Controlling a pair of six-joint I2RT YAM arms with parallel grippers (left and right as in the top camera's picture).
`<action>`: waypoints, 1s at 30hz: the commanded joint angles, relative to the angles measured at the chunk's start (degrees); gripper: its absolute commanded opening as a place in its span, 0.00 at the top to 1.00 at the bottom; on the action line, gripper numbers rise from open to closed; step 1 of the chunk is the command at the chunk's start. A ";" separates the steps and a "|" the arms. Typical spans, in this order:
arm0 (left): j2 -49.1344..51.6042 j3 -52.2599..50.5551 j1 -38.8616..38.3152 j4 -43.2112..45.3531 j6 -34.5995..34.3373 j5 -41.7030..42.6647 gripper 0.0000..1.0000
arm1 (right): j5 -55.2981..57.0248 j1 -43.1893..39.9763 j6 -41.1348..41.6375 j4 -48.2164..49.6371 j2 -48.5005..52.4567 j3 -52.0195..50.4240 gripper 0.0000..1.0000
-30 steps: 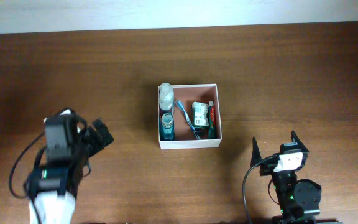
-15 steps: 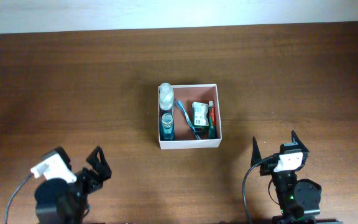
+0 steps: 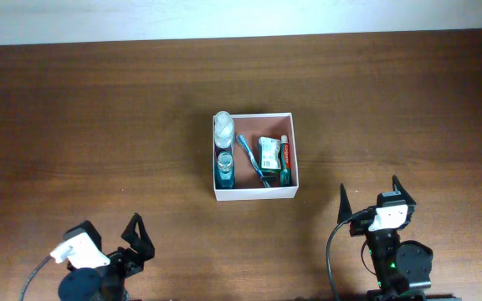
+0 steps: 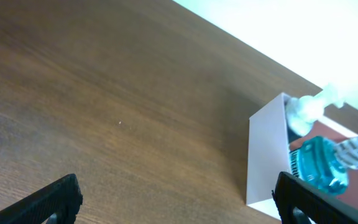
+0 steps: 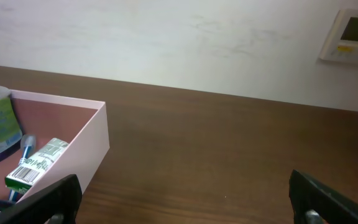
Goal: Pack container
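The container (image 3: 254,194), a square white-walled box with a reddish-brown inside, sits mid-table. Inside it lie a clear spray bottle (image 3: 223,127), a teal bottle (image 3: 225,170), a blue toothbrush (image 3: 248,155), a green-and-white packet (image 3: 268,154) and a red-and-green tube (image 3: 284,160). My left gripper (image 3: 110,237) is at the near left edge, open and empty, far from the box. At the near right my right gripper (image 3: 369,195) also stands open and empty. The left wrist view shows the container wall (image 4: 266,155) and the teal bottle (image 4: 319,165); the right wrist view shows the container rim (image 5: 95,146) and the packet (image 5: 36,165).
Brown wooden tabletop (image 3: 99,109) surrounds the box on all sides. A pale wall runs along the far edge (image 3: 241,17). A white wall-mounted device (image 5: 352,36) appears in the right wrist view.
The left arm has drawn back toward the near left edge, its gripper still open. The right arm and the container's contents have not moved.
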 commanded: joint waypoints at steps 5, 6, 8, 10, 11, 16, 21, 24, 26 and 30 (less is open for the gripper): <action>-2.80 -6.03 0.13 0.15 0.07 -0.39 0.00 | -0.35 -0.48 0.02 -0.24 -0.70 -0.28 0.02; -2.80 -6.56 0.13 0.46 0.07 -0.39 0.00 | -0.35 -0.48 0.02 -0.24 -0.70 -0.28 0.01; -2.80 -7.72 0.13 2.49 0.09 -0.42 0.00 | -0.35 -0.48 0.02 -0.22 -0.70 -0.28 0.02; -2.80 -9.05 0.13 7.06 0.09 -0.42 0.00 | -0.35 -0.48 0.00 -0.24 -0.70 -0.28 0.02; -2.80 -9.75 0.13 10.03 0.09 -0.42 0.00 | -0.35 -0.48 0.00 -0.24 -0.70 -0.28 0.02; -2.80 -13.03 0.13 24.33 0.11 -0.39 0.00 | -0.35 -0.48 0.02 -0.24 -0.70 -0.28 0.02; -2.80 -16.72 0.13 37.77 3.74 -0.39 0.00 | -0.35 -0.48 0.00 -0.24 -0.70 -0.28 0.02; -2.80 -18.69 0.13 43.74 8.31 -0.42 0.00 | -0.35 -0.48 0.00 -0.24 -0.70 -0.28 0.01; -2.82 -19.69 0.13 46.07 11.08 -0.39 0.00 | -0.35 -0.48 0.00 -0.24 -0.70 -0.28 0.02; -2.82 -20.72 0.13 46.71 15.58 -0.35 0.00 | -0.35 -0.48 0.02 -0.24 -0.70 -0.28 0.02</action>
